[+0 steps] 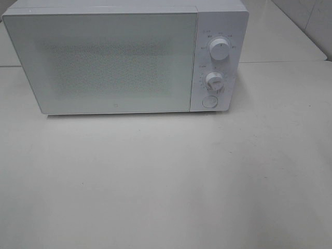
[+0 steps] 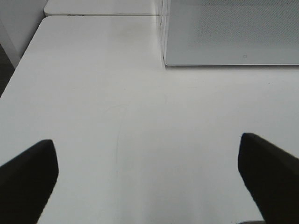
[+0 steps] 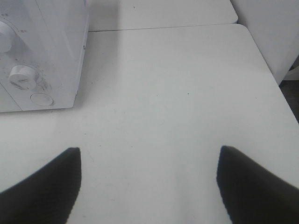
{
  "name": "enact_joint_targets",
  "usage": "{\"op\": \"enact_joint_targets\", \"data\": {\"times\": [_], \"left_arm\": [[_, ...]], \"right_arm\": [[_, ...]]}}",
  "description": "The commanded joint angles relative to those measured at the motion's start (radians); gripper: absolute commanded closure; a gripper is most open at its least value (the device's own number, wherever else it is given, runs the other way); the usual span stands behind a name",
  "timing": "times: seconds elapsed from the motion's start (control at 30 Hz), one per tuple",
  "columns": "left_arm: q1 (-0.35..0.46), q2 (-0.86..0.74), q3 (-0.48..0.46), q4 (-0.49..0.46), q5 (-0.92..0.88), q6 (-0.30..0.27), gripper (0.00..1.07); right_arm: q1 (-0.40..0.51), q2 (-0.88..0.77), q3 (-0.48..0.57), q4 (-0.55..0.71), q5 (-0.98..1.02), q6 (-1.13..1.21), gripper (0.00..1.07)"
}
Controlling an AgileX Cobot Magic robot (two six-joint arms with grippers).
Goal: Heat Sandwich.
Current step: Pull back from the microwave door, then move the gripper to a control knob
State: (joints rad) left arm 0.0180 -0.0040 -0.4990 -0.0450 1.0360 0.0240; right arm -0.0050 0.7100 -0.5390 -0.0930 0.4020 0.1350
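microwave [image 1: 114, 62]: white, door shut, at back of table [image 1: 166, 187]
ctrl panel: upper knob [image 1: 220, 50], lower knob [image 1: 214, 81], round btn [image 1: 209, 101] below
rear tabletop [image 1: 280, 36]: prob. separate, seam btwn

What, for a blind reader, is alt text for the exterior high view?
A closed white microwave stands at the back of a pale table. Two knobs sit above a round button on its right panel.
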Motion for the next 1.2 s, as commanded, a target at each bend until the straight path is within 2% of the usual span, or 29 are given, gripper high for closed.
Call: {"op": "enact_joint_targets", "data": {"times": [0.03, 0.57, 0.67, 0.77, 1.0, 1.2], "left_arm": [[0.004, -0.027, 0.005, -0.002, -0.006, 0.001, 0.04], [0.004, -0.027, 0.005, -0.002, -0.006, 0.001, 0.04], [0.004, -0.027, 0.005, -0.002, -0.006, 0.001, 0.04], [0.004, -0.027, 0.005, -0.002, -0.006, 0.001, 0.04], [0.004, -0.027, 0.005, -0.002, -0.006, 0.001, 0.04], [0.004, -0.027, 0.005, -0.002, -0.006, 0.001, 0.04]], "right_arm": [[-0.008, 0.041, -0.006, 0.001, -0.067, 0.0, 0.31], [-0.005, 0.285, 0.005, 0.024, -0.418, 0.0, 0.31], [-0.005, 0.304, 0.029, 0.024, -0.506, 0.0, 0.31], [-0.005, 0.322, 0.105, 0.028, -0.657, -0.001, 0.31], [-0.005, 0.329, 0.199, 0.038, -0.791, -0.038, 0.31], [-0.005, 0.33, 0.256, 0.174, -0.899, -0.158, 0.31]]}}
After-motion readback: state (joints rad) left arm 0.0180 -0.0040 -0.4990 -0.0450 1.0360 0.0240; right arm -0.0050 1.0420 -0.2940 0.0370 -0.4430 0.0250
